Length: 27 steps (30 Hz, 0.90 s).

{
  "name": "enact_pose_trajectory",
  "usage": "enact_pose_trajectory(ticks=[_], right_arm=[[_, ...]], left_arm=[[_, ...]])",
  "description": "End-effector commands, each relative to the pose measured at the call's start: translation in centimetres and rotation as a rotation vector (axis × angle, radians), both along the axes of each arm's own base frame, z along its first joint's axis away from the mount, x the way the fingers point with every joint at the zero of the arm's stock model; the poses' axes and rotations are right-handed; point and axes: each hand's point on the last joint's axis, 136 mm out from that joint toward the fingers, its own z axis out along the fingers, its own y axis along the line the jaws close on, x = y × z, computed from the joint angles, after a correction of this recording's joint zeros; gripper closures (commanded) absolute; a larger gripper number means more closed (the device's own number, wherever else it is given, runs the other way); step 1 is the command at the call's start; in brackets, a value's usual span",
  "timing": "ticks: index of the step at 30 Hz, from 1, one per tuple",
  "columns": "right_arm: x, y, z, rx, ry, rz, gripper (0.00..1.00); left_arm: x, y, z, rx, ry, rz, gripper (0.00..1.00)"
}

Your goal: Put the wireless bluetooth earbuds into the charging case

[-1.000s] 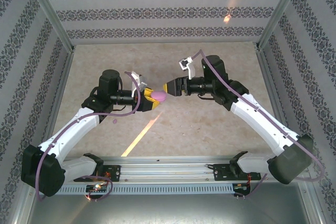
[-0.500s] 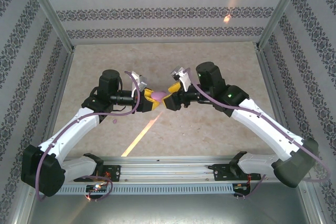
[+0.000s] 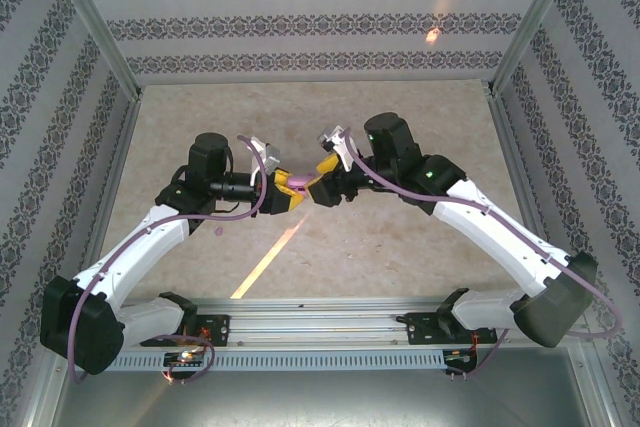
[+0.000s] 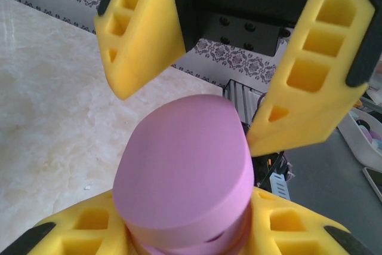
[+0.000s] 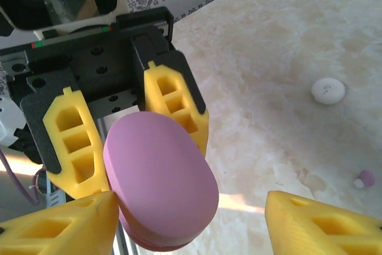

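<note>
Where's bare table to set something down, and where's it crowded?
Bare: the table's far stretch up to the back wall, and the near patch before the base rail. Crowded: the middle, where the left gripper holds the charging case between the right gripper's open fingers. A white disc and earbud lie loose.

Charging case point(image 4: 185, 165) base was hidden between left pincer point(image 4: 185, 234) fingers, cropped at bottom, lilac earbud point(image 5: 365, 178) was too small to detail
</note>
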Motion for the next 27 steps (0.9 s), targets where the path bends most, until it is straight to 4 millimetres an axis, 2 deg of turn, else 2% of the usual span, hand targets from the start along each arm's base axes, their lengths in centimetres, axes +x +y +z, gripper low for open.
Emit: enact_pose_trajectory(ticks=[1,10,14,17,20,27], right_arm=[[2.0,-0.3,0.6,0.005,-0.017,-0.073,0.38],[2.0,1.2,0.1,0.051,0.037,-0.010,0.40],[2.0,1.9,0.1,0.091,0.081,0.025,0.45],[2.2,2.0,0.4,0.120,0.106,0.029,0.57],[2.2,2.1,0.6,0.143,0.125,0.036,0.75],[2.1,2.6,0.9,0.151,0.093,0.031,0.90]], left_arm=[[-0.9,-0.3,1.6,-0.029,-0.022,-0.054,0.92],[-1.0,-0.4,2.1,-0.045,-0.020,-0.071,0.91],[-1.0,-0.5,2.4,-0.061,-0.024,-0.083,0.91],[-1.1,-0.5,2.3,-0.060,-0.031,-0.085,0.91],[-1.0,-0.5,2.2,-0.056,-0.041,-0.081,0.89],[-0.7,-0.4,2.1,-0.054,-0.074,-0.058,0.77]])
